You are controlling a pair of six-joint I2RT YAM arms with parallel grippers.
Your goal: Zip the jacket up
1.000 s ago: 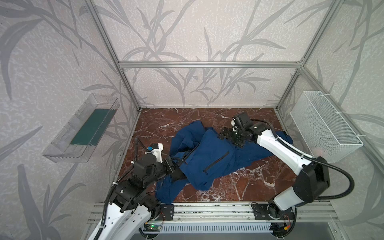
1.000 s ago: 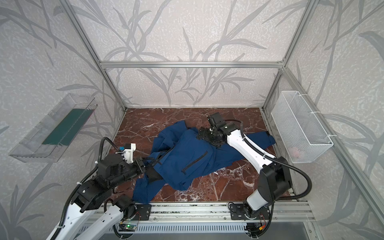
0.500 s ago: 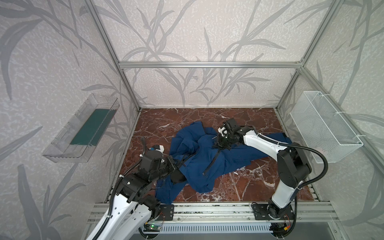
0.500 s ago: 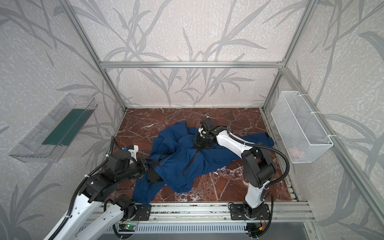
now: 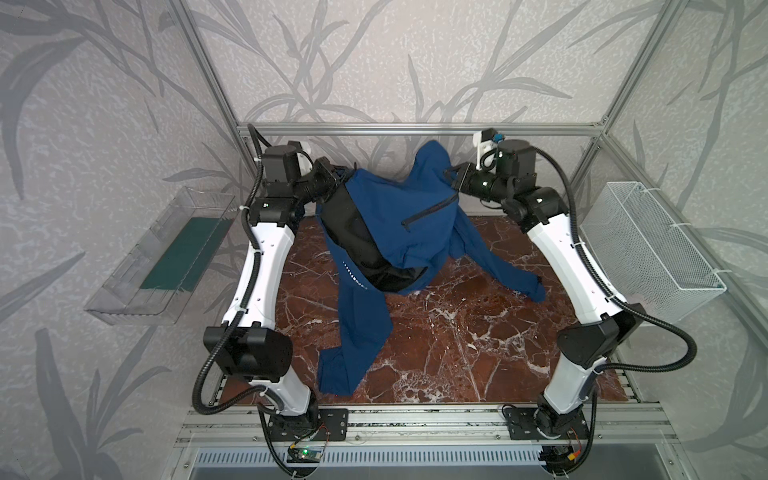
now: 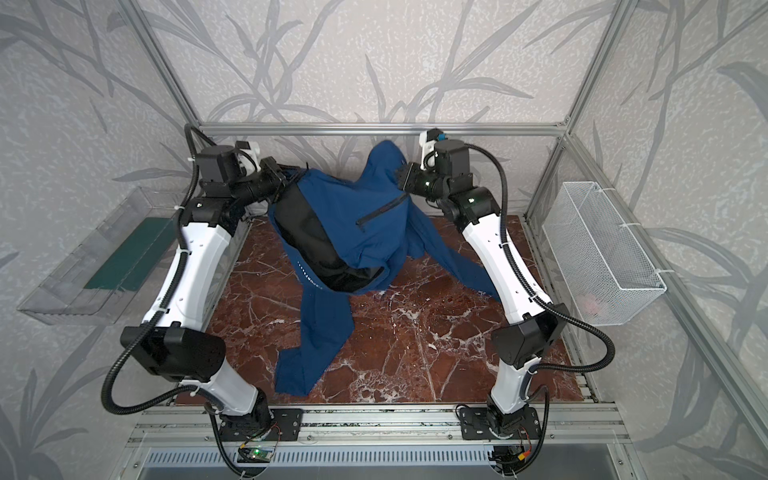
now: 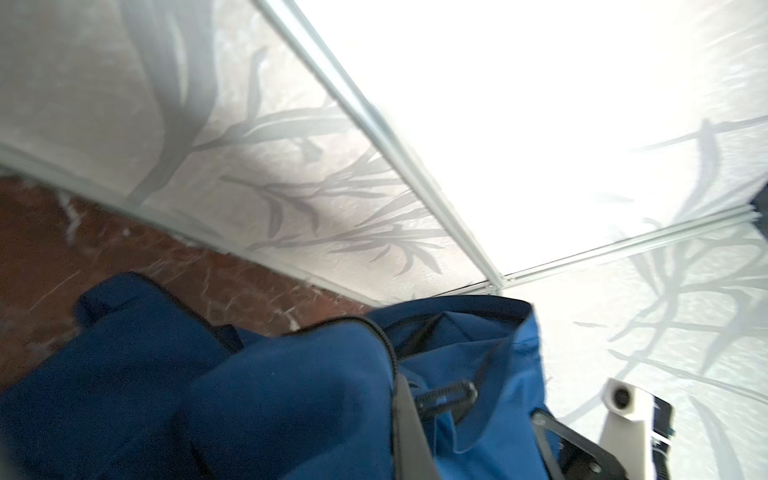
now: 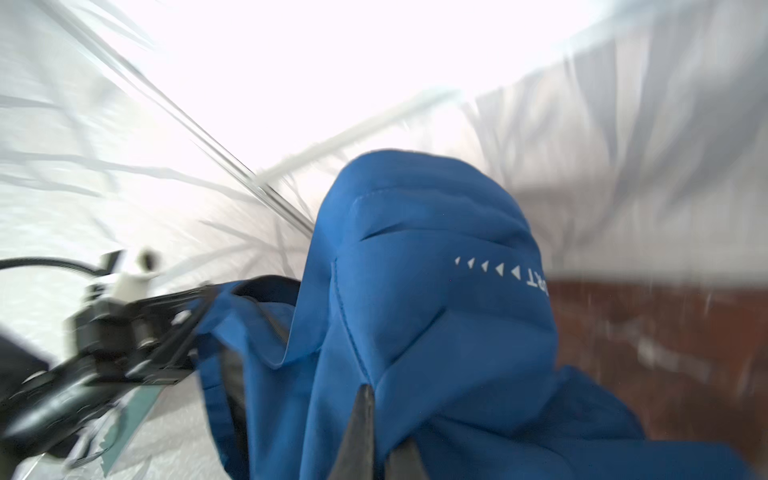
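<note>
- Jacket (image 5: 390, 224) hung between both grippers, sleeves trailing onto the table (image 5: 457, 332).
- Left gripper (image 5: 332, 185) and right gripper (image 5: 452, 182) each had fingers clamped on its fabric.
- Front gaped open, black lining showing; zipping looked not yet begun.

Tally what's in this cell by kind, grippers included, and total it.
jacket: 1
grippers: 2 (left gripper, right gripper)
wire basket: 1
clear tray: 1
Total: 5
</note>
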